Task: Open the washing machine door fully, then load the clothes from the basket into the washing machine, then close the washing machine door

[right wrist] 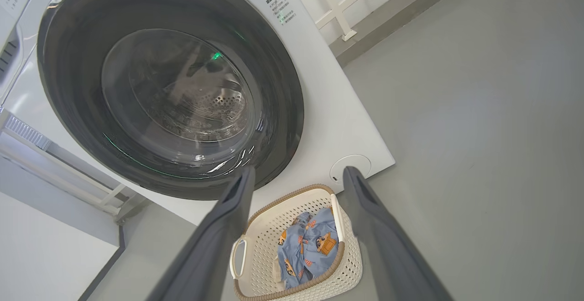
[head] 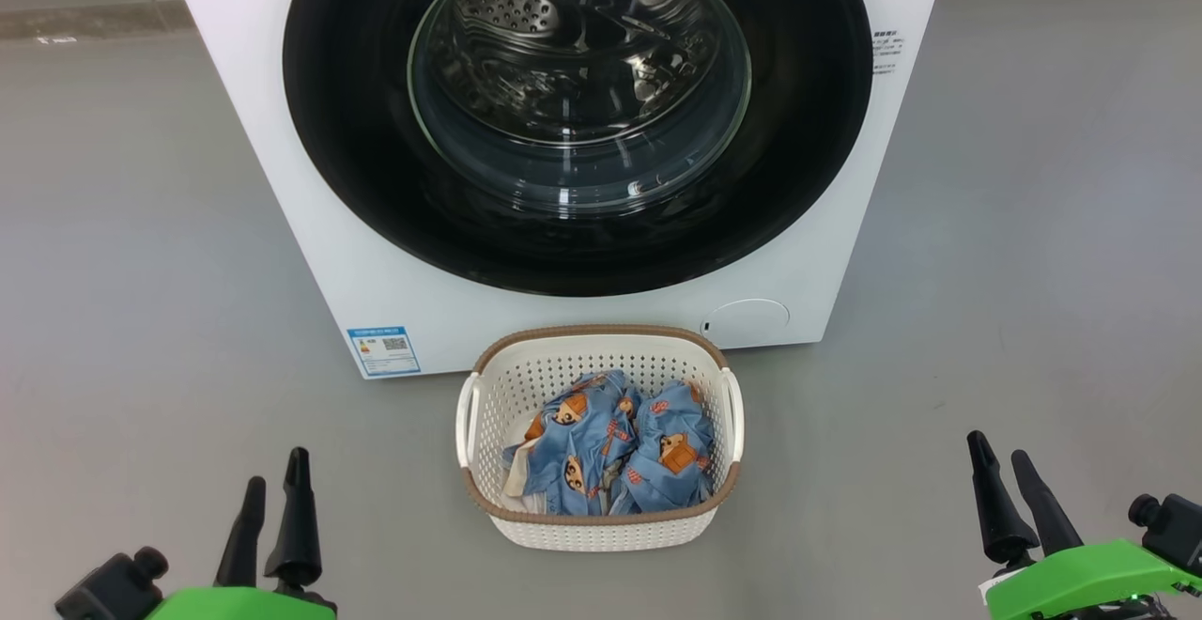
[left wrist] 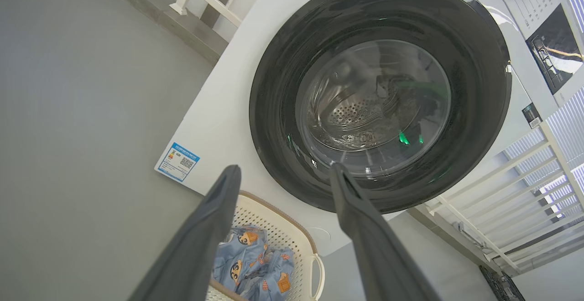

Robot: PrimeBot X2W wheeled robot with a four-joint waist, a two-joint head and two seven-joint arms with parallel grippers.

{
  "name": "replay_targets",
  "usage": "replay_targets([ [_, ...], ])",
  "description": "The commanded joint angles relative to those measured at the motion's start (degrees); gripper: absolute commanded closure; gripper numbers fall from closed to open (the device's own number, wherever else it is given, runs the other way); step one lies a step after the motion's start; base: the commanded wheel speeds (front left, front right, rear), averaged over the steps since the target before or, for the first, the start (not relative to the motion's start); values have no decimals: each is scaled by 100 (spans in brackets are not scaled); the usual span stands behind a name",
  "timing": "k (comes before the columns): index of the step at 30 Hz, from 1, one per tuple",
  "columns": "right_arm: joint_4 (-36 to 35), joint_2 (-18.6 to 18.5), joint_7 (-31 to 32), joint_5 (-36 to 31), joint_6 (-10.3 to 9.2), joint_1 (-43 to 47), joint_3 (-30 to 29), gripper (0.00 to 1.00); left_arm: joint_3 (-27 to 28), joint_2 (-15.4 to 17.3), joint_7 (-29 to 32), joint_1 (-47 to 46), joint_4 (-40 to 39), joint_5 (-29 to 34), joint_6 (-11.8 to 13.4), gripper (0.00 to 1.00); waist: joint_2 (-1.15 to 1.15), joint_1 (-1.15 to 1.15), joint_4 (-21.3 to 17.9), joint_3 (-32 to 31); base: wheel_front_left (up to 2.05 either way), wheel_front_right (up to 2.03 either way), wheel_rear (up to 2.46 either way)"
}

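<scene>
The white washing machine (head: 310,225) stands ahead with its round black door (head: 357,169) shut flat against the front; the steel drum shows through the glass. On the floor right before it sits the cream basket (head: 601,521), holding the light blue printed clothes (head: 610,456). My left gripper (head: 277,479) hangs open at the lower left, my right gripper (head: 997,456) open at the lower right, both well short of the basket and empty. The door (left wrist: 283,64) and clothes (left wrist: 255,269) appear past my left fingers (left wrist: 214,228). The basket (right wrist: 264,241) lies between my right fingers (right wrist: 383,228).
Grey floor (head: 141,272) spreads on both sides of the machine. A blue label (head: 383,350) and a round flap (head: 747,317) sit low on its front. White railings (left wrist: 502,187) stand beside the machine, and a low wall ledge (head: 84,19) runs behind.
</scene>
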Motion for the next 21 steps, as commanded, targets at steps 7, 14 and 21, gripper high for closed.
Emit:
replay_targets([
  [7, -145, -117, -179, -740, 6, -269, 125, 0, 41, 129, -195, -306, -144, 711, -44, 0, 0, 0, 10, -7, 0, 0, 0],
  [14, -85, -142, -297, -1328, 6, -279, 166, 0, -12, 153, -312, -311, -133, 1290, -48, 0, 0, 0, 15, -21, 0, 0, 0],
  [21, -11, -183, -403, -1948, 7, -322, 224, 0, -68, 157, -447, -321, -57, 1873, -52, 0, 0, 0, 11, -28, 0, 0, 0],
])
